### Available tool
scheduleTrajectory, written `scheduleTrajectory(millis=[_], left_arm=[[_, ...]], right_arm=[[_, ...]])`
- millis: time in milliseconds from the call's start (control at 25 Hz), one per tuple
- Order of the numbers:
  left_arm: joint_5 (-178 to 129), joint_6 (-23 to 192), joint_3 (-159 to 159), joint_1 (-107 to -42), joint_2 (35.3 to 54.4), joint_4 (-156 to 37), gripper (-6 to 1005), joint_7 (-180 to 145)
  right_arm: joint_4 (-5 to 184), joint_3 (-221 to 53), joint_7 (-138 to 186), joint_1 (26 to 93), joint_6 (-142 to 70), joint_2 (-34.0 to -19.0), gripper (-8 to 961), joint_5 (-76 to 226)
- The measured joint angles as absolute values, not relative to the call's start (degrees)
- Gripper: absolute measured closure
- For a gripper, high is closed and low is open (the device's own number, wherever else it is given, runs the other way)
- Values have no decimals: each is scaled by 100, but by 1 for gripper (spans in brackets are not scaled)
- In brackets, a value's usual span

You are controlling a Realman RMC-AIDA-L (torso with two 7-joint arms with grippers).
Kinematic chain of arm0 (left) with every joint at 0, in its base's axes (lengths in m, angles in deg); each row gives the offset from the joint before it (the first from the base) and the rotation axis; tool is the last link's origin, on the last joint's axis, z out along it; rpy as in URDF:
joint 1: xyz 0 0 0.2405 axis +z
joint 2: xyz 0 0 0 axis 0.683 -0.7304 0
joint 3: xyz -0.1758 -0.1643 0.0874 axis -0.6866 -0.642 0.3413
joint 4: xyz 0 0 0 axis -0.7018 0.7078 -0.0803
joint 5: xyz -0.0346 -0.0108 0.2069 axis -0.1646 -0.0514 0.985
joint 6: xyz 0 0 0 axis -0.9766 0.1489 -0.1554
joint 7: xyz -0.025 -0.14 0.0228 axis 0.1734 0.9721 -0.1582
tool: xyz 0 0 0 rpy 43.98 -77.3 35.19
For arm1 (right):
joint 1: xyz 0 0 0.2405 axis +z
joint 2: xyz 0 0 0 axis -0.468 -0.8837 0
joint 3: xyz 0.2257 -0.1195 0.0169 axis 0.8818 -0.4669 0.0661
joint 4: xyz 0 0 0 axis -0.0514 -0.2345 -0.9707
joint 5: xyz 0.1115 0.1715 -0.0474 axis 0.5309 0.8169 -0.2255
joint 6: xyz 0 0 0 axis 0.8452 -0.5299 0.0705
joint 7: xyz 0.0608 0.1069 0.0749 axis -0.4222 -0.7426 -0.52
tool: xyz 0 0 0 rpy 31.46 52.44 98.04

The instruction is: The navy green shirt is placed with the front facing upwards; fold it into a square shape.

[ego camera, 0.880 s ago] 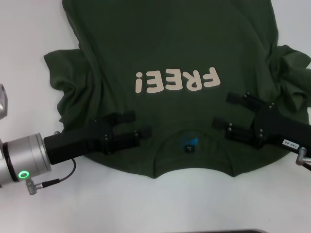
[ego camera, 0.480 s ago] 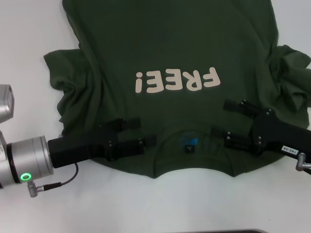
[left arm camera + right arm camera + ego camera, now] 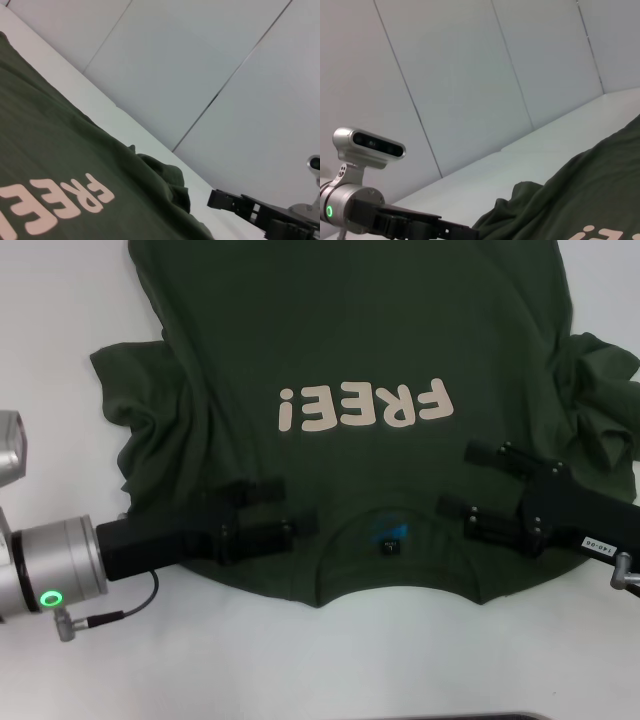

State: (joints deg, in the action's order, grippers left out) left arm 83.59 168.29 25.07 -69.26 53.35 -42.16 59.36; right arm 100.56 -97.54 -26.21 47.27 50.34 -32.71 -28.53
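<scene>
The navy green shirt [image 3: 350, 330] lies spread front up on the white table [image 3: 60, 300], its collar nearest me and the cream "FREE!" lettering [image 3: 365, 406] across the chest. A small black neck label [image 3: 388, 545] sits inside the collar. My left gripper [image 3: 283, 504] is open, low over the shoulder left of the collar. To the right of the collar, over the other shoulder, my right gripper [image 3: 463, 478] is also open. The left wrist view shows the shirt [image 3: 60, 150] and the right gripper [image 3: 222, 201] beyond it. The right wrist view shows the shirt [image 3: 580, 200] and the left gripper [image 3: 450, 230].
Both short sleeves are bunched up, one at the left [image 3: 135, 405] and one at the right [image 3: 600, 390]. A dark strip marks the table's near edge [image 3: 450, 716]. Pale wall panels [image 3: 200, 60] stand behind the table.
Both grippers shifted only slightly over the shoulders, a little toward the collar edge, staying open. The shirt has not visibly moved.
</scene>
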Motion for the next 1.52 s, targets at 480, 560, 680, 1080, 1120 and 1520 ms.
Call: scheduleTrajectory(millis=[480, 560, 680, 1080, 1120, 1520], left_arm=[[8368, 16789, 2463, -6775, 5248, -3238, 125, 6515], [8385, 16742, 2461, -6755, 5210, -3171, 125, 6593], [8447, 16692, 2445, -6747, 5185, -3098, 125, 6649], [8653, 16183, 2228, -6821, 5118, -2732, 125, 6826], [8653, 16135, 2228, -6825, 5116, -2703, 125, 6836], [8696, 15733, 2209, -6831, 5076, -2517, 124, 6871]], right_arm=[[10056, -9302, -2618, 4521, 5113, -3268, 40, -2829], [10056, -9199, -2622, 4438, 5161, -3238, 40, -2829], [10056, -9084, -2623, 4314, 5234, -3189, 40, -2831], [10122, -8992, -2958, 4264, 5195, -3121, 40, -2841], [10123, -8991, -2971, 4269, 5191, -3121, 40, -2841], [10127, -8930, -3113, 4322, 5055, -3171, 41, -2834]])
